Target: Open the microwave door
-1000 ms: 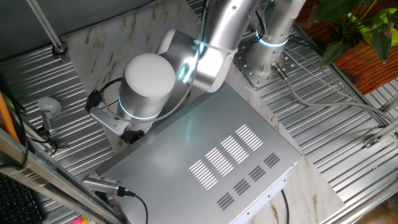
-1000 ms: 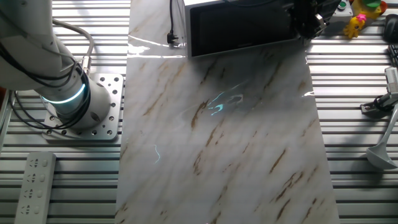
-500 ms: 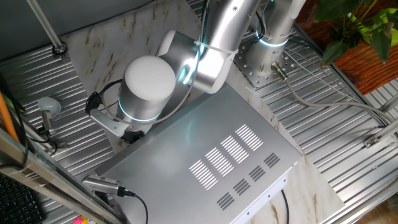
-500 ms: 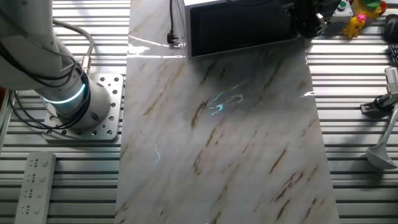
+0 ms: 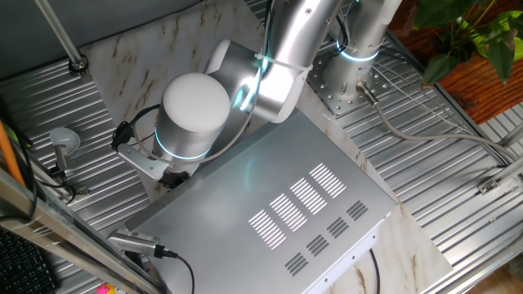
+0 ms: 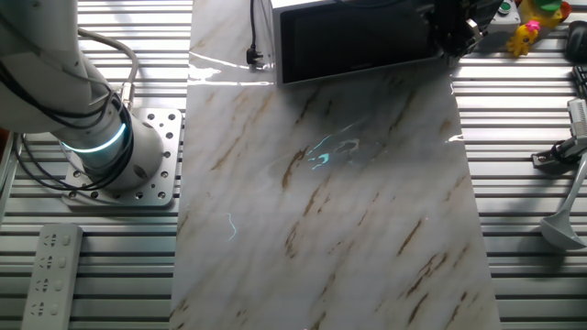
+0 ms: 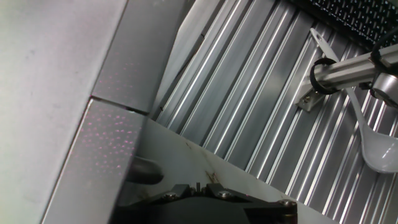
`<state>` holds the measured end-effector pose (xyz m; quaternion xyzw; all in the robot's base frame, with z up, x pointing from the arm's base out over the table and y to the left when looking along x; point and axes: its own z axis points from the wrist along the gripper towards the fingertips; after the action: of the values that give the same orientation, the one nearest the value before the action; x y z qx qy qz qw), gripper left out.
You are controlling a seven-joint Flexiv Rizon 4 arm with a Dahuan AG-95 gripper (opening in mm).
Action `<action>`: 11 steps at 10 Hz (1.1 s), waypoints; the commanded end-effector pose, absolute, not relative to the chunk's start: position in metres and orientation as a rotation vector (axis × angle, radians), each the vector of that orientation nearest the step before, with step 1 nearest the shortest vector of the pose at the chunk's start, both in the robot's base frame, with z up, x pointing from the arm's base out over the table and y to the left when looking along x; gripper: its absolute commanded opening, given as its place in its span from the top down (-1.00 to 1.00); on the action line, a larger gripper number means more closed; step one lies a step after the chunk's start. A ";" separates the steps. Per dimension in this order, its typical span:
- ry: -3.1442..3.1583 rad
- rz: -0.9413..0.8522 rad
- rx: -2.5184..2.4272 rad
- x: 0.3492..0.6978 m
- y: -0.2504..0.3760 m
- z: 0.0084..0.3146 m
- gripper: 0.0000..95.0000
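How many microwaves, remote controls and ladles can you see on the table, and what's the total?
microwave: 1
remote control: 0
ladle: 1
Total: 2

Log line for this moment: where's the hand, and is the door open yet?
task: open door | hand: at door's right edge | hand state: unclear | door: looks shut | microwave: on marble
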<state>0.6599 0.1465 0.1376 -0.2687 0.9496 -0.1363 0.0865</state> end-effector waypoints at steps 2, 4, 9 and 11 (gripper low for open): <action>2.831 -0.403 -0.796 0.654 0.160 0.133 1.00; 2.832 -0.402 -0.786 0.654 0.160 0.133 1.00; 2.836 -0.409 -0.776 0.654 0.160 0.133 1.00; 2.837 -0.414 -0.776 0.654 0.160 0.133 1.00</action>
<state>0.6592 0.1458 0.1384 -0.2607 0.9514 -0.1405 0.0849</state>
